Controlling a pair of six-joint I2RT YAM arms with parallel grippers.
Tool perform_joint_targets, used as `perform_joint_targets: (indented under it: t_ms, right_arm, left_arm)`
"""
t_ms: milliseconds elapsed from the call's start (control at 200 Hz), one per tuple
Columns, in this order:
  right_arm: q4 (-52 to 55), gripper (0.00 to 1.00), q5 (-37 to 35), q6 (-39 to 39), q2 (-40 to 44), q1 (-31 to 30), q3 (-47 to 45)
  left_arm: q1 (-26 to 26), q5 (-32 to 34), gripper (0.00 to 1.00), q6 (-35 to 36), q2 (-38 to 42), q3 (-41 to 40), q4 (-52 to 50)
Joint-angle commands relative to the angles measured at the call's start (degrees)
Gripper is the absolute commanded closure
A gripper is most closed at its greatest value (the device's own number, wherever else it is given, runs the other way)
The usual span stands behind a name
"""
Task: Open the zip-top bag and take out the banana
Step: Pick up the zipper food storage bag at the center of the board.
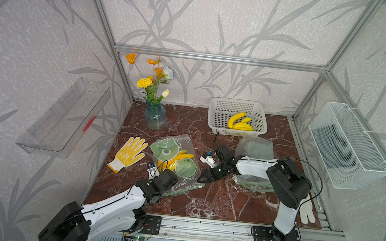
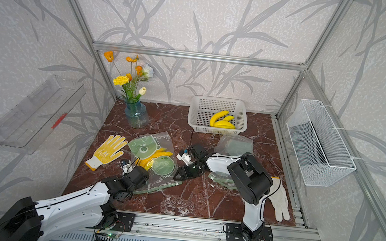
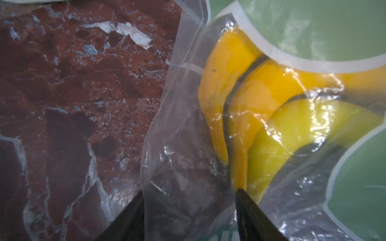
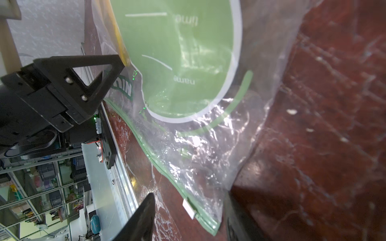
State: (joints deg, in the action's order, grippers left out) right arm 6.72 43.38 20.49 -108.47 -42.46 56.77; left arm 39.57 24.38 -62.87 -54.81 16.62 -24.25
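- While the zip-top bag (image 1: 173, 158) lies flat on the bench (image 1: 203, 200), the banana (image 1: 184, 155) is inside it, a yellow bunch under the green pictures.
- The green zip edge (image 4: 158, 164) faces the robot's side of the bench, so both arms can reach it.
- The left tool (image 3: 190, 192) has its two fingers spread, one on each side of the bag's clear edge, just beside the banana's stem end. It is not pinching anything yet. It seems to be there to hold the bag so it does not slide.
- The right tool (image 4: 188, 197) is spread apart too, low over the end of the zip nearest its own arm. The little white slider (image 4: 189, 208) sits between its fingers. That is likely the part it means to grab and pull.
- The zip looks closed along the part that shows, so the bag is not open yet.
- More bananas lie in the white basket (image 1: 236, 101) at the back, well apart from the bag.
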Motion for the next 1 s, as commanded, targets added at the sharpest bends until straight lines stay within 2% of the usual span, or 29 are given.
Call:
perform_joint_targets:
  t_ms: [0,345,535,765,995]
  right_arm:
    - [0.30,0.49,0.88,2.56,-2.61,-0.97,-2.18]
    - [-7.61,0.54,4.29,8.44,-1.43,-0.92,-5.48]
    - [-10.25,0.64,4.88,10.68,-0.28,-0.72,-7.07]
    - [-10.72,0.90,5.13,11.27,2.06,0.69,-8.53]
    - [-9.01,0.98,4.99,10.63,3.55,1.79,-8.50]
  left_arm:
    - [-0.29,-3.39,0.36,0.90,-2.25,-1.17,2.83]
    - [-0.41,-3.11,0.39,3.74,-0.87,-1.32,4.10]
    - [-0.36,-4.56,0.39,6.45,-3.48,-0.21,6.95]
    - [-0.35,-6.24,0.39,10.27,-7.10,2.94,8.10]
    - [-0.30,-7.42,0.38,13.47,-8.12,4.25,9.97]
